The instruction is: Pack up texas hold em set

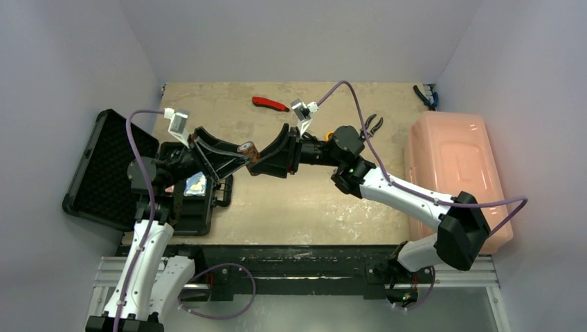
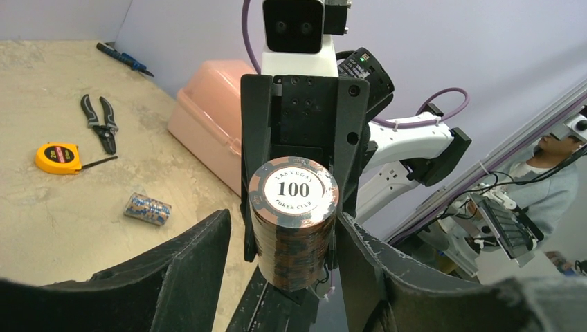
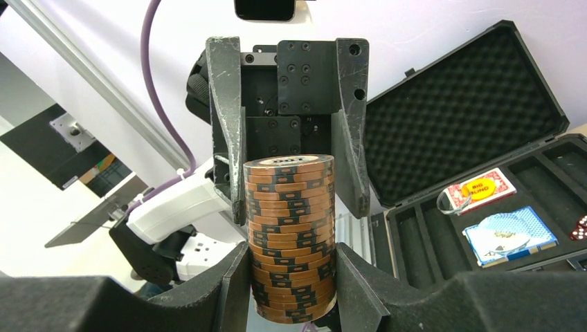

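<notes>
Seemingly tilted, chip roll (image 1: 248, 149) sits across right tool's fingers.

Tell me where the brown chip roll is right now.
Top view: the brown chip roll hangs above mid-table, just right of the open black case, gripped by the right gripper, with the left gripper flanking its other end, fingers open.

Left end effector (image 1: 242, 158) and right end effector (image 1: 258, 163) meet above the tabletop (image 1: 311, 207), chip roll (image 1: 246, 148) between them, beside the open case (image 1: 104, 162).
</notes>
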Controlling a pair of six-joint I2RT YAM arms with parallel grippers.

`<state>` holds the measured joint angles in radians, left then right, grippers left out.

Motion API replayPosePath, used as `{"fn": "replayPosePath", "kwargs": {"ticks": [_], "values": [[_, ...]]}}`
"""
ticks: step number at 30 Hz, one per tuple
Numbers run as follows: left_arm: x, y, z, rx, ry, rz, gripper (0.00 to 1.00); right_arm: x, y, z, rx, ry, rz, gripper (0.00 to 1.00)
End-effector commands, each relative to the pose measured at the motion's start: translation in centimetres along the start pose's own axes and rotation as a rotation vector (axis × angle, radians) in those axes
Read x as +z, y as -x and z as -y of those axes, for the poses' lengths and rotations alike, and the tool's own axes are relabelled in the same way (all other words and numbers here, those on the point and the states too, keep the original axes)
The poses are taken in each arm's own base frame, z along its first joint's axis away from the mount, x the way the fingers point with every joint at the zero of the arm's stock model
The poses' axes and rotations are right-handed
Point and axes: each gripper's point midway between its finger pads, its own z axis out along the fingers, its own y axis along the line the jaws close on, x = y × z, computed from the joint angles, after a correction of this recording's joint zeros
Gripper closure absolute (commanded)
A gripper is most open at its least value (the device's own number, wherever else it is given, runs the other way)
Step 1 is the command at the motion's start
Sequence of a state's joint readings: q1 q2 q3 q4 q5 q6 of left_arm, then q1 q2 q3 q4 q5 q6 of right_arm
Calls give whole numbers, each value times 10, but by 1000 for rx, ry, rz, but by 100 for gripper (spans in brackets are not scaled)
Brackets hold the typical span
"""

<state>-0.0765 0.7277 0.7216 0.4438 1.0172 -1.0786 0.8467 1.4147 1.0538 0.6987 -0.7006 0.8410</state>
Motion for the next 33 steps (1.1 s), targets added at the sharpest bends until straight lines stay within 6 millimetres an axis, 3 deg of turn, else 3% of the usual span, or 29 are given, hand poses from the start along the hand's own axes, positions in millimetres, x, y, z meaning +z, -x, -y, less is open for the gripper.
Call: {"fn": "replayPosePath", "kwargs": {"ticks": [1,17,21,23,33], "values": [[-1,0,4,50,-9,12,44,6,39,-41,-120,114,100,100],[-2,-2,3,39,15,16,62,10,35,-33,-119,81,93,100],[-2,-1,1,28,25,20,43,12,34,-29,-129,61,84,100],[-2,-1,0,26,27,20,41,13,34,-29,-133,57,81,100],[0,-2,0,22,29,22,49,15,33,-29,-130,61,74,100]]}}
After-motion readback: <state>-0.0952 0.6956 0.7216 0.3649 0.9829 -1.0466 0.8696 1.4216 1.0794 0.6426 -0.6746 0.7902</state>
